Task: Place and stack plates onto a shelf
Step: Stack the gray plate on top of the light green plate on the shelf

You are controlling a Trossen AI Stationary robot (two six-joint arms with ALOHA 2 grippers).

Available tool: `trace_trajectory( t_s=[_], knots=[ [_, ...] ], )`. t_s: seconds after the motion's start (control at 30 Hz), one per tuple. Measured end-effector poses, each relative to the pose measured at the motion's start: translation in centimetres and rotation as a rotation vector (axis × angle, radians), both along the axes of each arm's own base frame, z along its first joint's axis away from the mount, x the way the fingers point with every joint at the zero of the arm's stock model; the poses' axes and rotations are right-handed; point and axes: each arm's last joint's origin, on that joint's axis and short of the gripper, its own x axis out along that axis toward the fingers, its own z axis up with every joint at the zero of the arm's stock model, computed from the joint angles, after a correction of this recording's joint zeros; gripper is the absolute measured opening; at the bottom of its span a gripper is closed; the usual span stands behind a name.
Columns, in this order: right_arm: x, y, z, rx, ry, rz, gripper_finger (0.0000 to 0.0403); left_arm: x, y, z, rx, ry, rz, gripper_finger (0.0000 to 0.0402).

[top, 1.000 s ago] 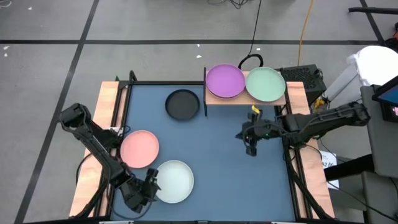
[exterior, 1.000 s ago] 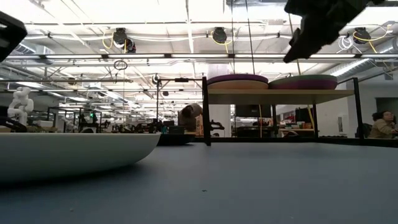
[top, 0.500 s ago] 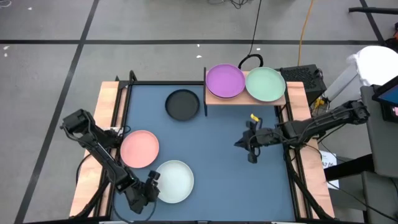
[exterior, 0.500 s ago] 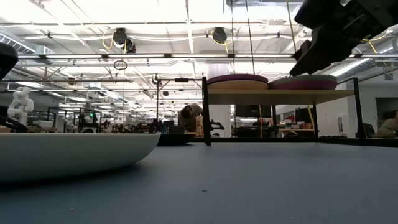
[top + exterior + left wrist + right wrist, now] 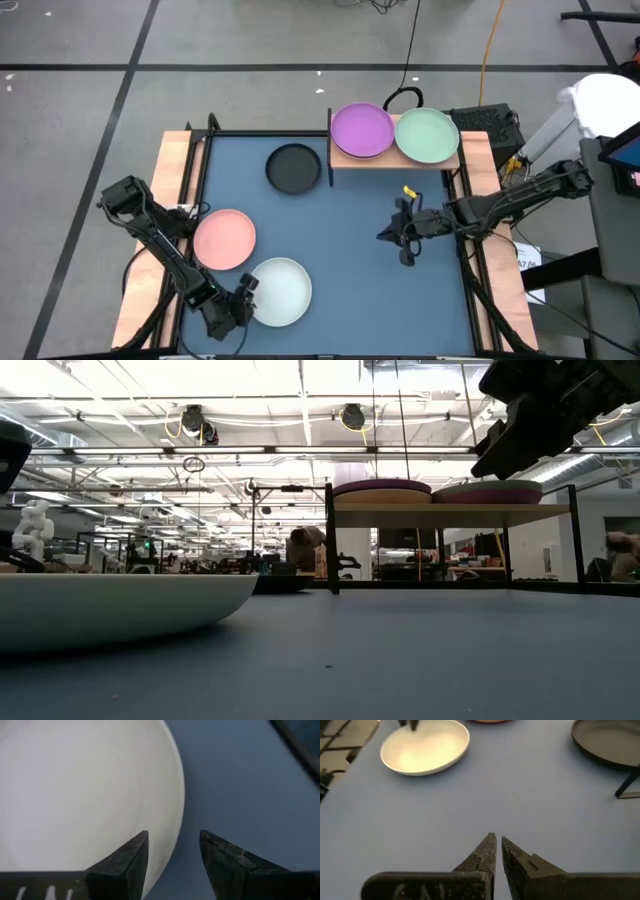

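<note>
High view: the shelf [image 5: 394,158], a light-wood board, sits at the far edge of the blue table [image 5: 340,270]. On it a purple plate [image 5: 361,130] and a pale green plate [image 5: 427,136] sit side by side, rims touching. Whether each lies on another plate cannot be told from above. A dark grey plate [image 5: 293,167] lies on the table just left of the shelf. A pink plate [image 5: 224,239] lies near the left edge, and a whitish plate [image 5: 279,291] is just beside it toward the near edge. Left gripper [image 5: 243,296] is at the whitish plate's left rim. Right gripper [image 5: 400,232] hangs over bare table, well apart from every plate.

Low view: the shelf [image 5: 450,514] stands raised on dark legs. Two plate stacks show on it, purple on top of the left one, green on top of the right. The whitish plate [image 5: 110,608] fills the near left. The right gripper [image 5: 525,420] shows at upper right, above shelf level.

Left wrist view: fingers [image 5: 127,865] stand apart, straddling the rim of the whitish plate [image 5: 80,795], not clamped on it.

Right wrist view: fingers [image 5: 485,852] are nearly together with nothing between them. Beyond lie the whitish plate [image 5: 425,753] and the dark grey plate [image 5: 607,742].
</note>
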Motion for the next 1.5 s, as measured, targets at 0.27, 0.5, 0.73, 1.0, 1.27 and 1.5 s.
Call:
trace_trajectory(
  t_s=[0.27,0.5,0.73,1.0,1.27,1.5],
  knots=[
    [0.1,1.0,0.6,0.045,-0.074,0.034,0.0015,-0.2,0.2,-0.1,0.061,-0.006,-0.047,0.0109],
    [0.6,1.7,1.7,0.084,-0.198,0.054,0.0015,-0.2,0.0,-0.1,0.067,-0.024,-0.081,0.0014],
    [0.4,3.0,2.6,0.127,-0.288,0.115,0.0015,0.1,0.3,0.0,0.1,-0.041,-0.131,0.0011],
    [0.0,4.1,2.7,0.078,-0.309,0.125,0.0015,1.7,0.8,0.3,0.076,-0.1,-0.129,0.001],
    [-0.1,4.1,2.7,0.037,-0.314,0.148,0.0015,2.6,0.7,0.7,-0.009,-0.136,-0.144,0.001],
    [0.1,3.8,3.2,0.058,-0.373,-0.004,0.0015,3.4,1.4,0.8,-0.006,-0.146,-0.114,0.001]
  ],
)
